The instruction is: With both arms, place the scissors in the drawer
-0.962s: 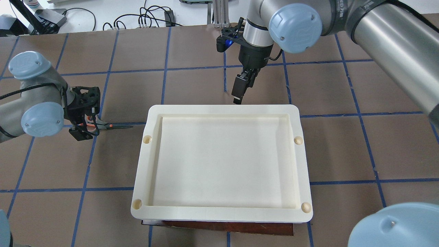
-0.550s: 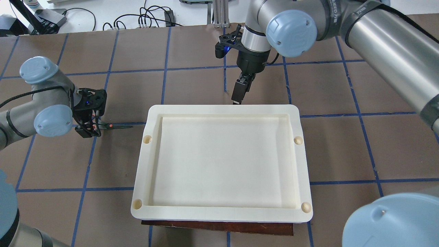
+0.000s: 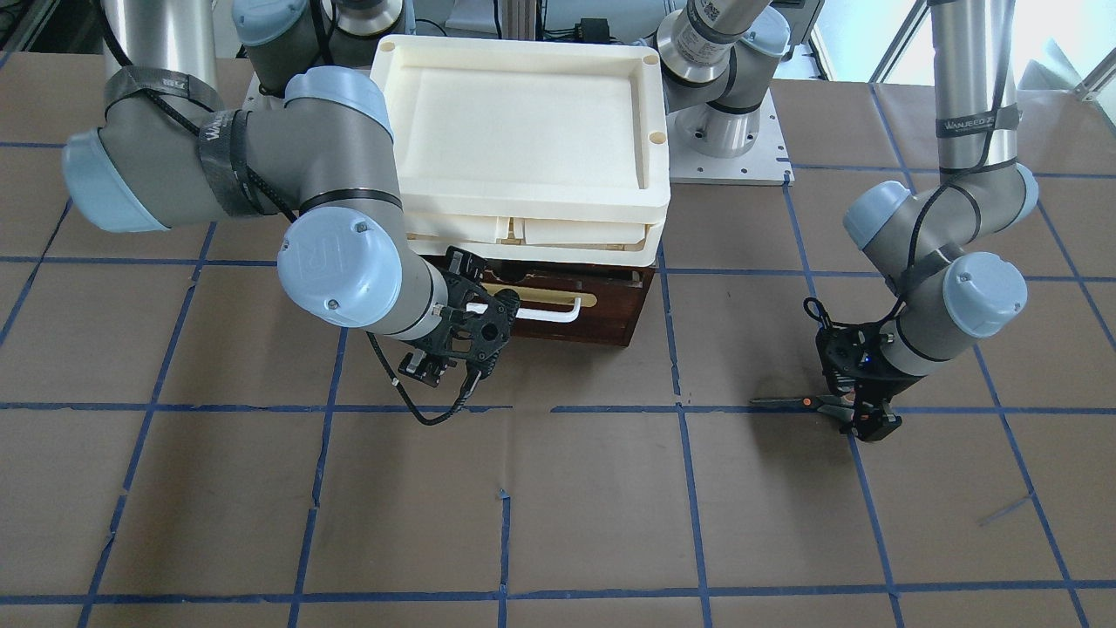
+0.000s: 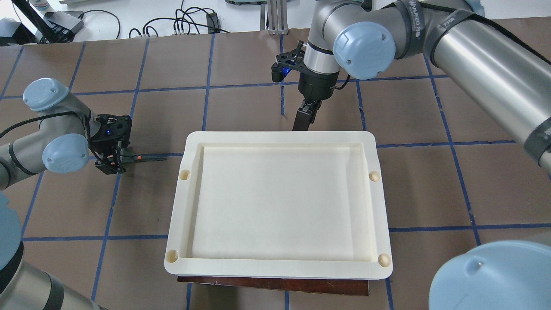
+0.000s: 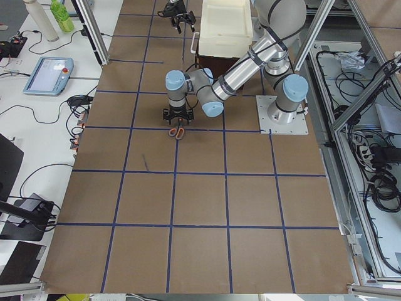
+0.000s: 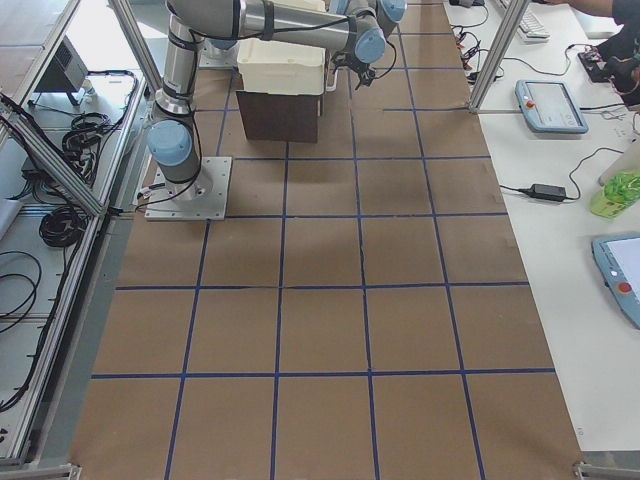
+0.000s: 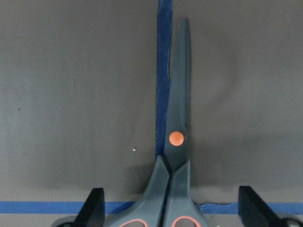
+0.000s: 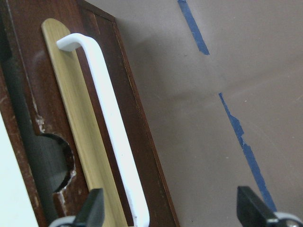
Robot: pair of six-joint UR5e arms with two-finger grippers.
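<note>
While the scissors [image 4: 148, 159] lie at nine o'clock of the shut drawer [image 3: 602, 323], the wide left gripper [image 4: 112, 162] should close squarely around them; the right gripper [image 4: 302, 120], also wide, needs the bar handle [image 8: 113, 137] centred.

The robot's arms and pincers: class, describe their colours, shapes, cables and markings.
The left arm and right arm are silver-grey tubes with rounded pale blue joint caps. Black straps with white lettering wrap them. The left pincer and right pincer are black and two-fingered, each with a blue light and thin black cable.
</note>
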